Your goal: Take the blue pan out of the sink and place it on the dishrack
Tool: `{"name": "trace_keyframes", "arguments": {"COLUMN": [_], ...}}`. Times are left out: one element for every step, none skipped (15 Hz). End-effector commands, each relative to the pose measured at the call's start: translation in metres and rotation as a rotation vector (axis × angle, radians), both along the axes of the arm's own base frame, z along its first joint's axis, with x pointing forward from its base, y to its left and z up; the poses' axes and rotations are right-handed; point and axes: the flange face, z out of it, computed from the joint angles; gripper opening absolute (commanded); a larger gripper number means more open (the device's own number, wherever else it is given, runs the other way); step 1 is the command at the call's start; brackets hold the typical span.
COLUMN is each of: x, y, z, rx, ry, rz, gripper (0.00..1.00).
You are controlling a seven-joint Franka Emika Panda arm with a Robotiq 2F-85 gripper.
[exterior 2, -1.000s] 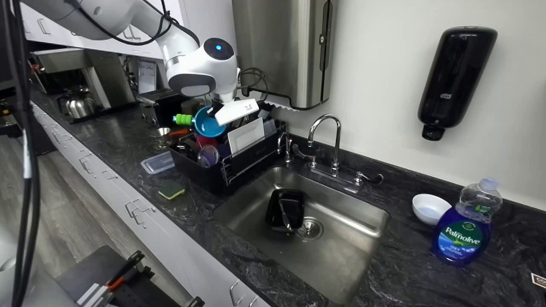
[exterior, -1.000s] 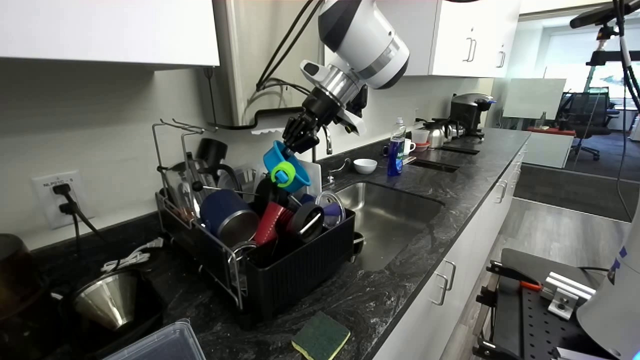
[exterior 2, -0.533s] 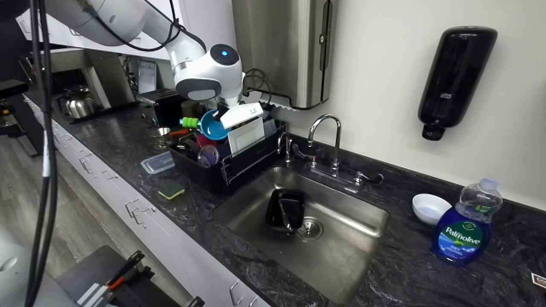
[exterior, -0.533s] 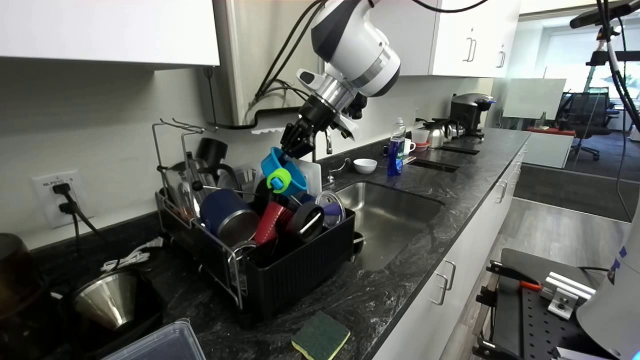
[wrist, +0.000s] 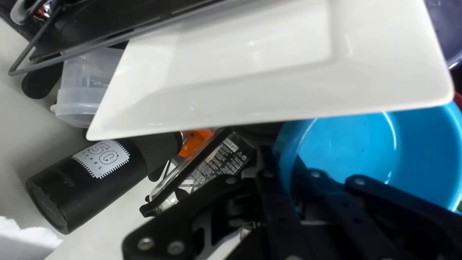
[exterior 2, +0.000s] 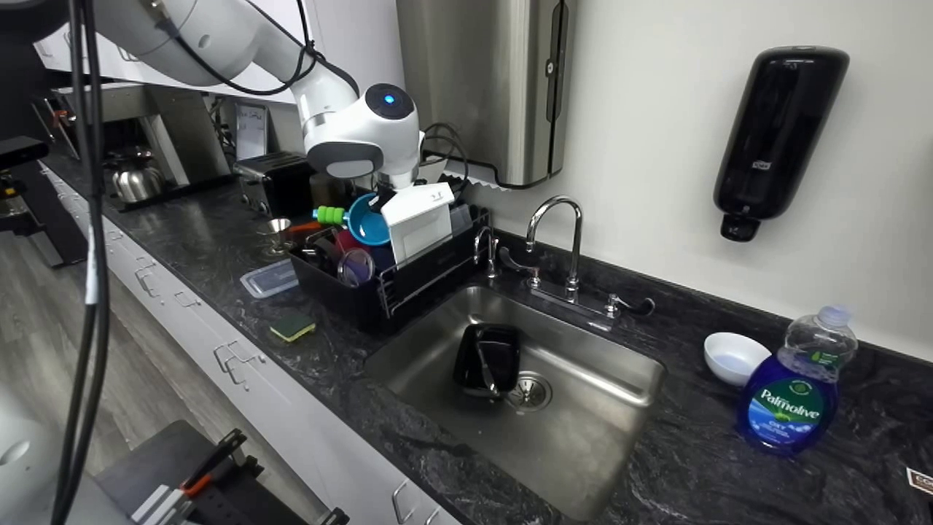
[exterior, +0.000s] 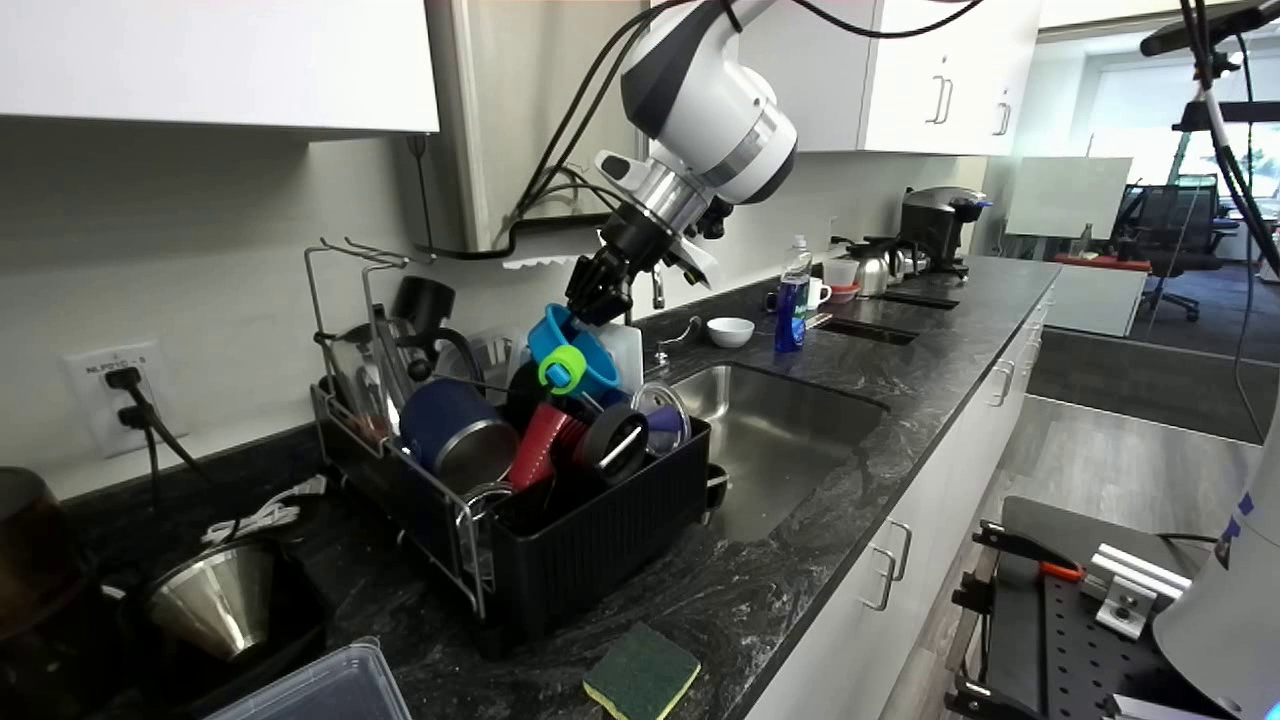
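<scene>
The blue pan (exterior: 598, 372) hangs tilted over the dishes in the dishrack (exterior: 610, 560). Its green-banded handle (exterior 2: 332, 215) points away from the sink (exterior 2: 583, 452). My gripper (exterior: 585, 308) is shut on the pan's rim, coming down from above at a slant. In the wrist view the blue pan (wrist: 346, 148) fills the right side, its wall pinched between the dark fingers (wrist: 265, 162) of my gripper (wrist: 283, 169). Whether the pan's underside touches the dishes beneath is hidden. Part of the pan lies behind a white plate (wrist: 252, 86).
The white plate (exterior 2: 421, 237) stands upright in the rack right beside the pan. A navy mug (exterior: 455, 430) and red cup (exterior: 540, 445) crowd the rack. A tall wire frame (exterior: 370, 290) rises at its far end. A black container (exterior 2: 490, 357) sits in the sink.
My gripper and the pan have moved down, closer to the dishes in the rack, and nearer the white plate. The grip on the rim stays the same.
</scene>
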Motion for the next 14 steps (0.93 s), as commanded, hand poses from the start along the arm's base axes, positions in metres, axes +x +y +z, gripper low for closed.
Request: {"name": "trace_keyframes", "arguments": {"x": [0.004,0.0035,0.0032,0.0024,0.0018,0.0,0.0,0.0,0.0,0.0,0.0,0.0,0.0,0.0], "y": [-0.0034,-0.0035,-0.0031,-0.0031,-0.0028,-0.0012,-0.0009,-0.0008,-0.0007,-0.0007,-0.0007,-0.0007,-0.0007,-0.0007], "z": [-0.0027,-0.0027,-0.0026,-0.0026,-0.0029,-0.0006,-0.0006,-0.0006,-0.0006,-0.0006,-0.0006,-0.0006,-0.0006,-0.0006], "rx": [0.004,0.006,0.007,0.008,0.007,0.0,0.0,0.0,0.0,0.0,0.0,0.0,0.0,0.0], "ry": [-0.008,-0.007,-0.006,-0.003,-0.001,0.001,0.002,0.002,0.002,0.002,0.002,0.002,0.002,0.002], "rz": [-0.008,-0.006,-0.004,0.0,0.004,-0.002,-0.002,-0.002,-0.002,-0.002,-0.002,-0.002,-0.002,-0.002], "gripper": [0.03,0.03,0.03,0.03,0.03,0.03,0.11,0.11,0.11,0.11,0.11,0.11,0.11,0.11]}}
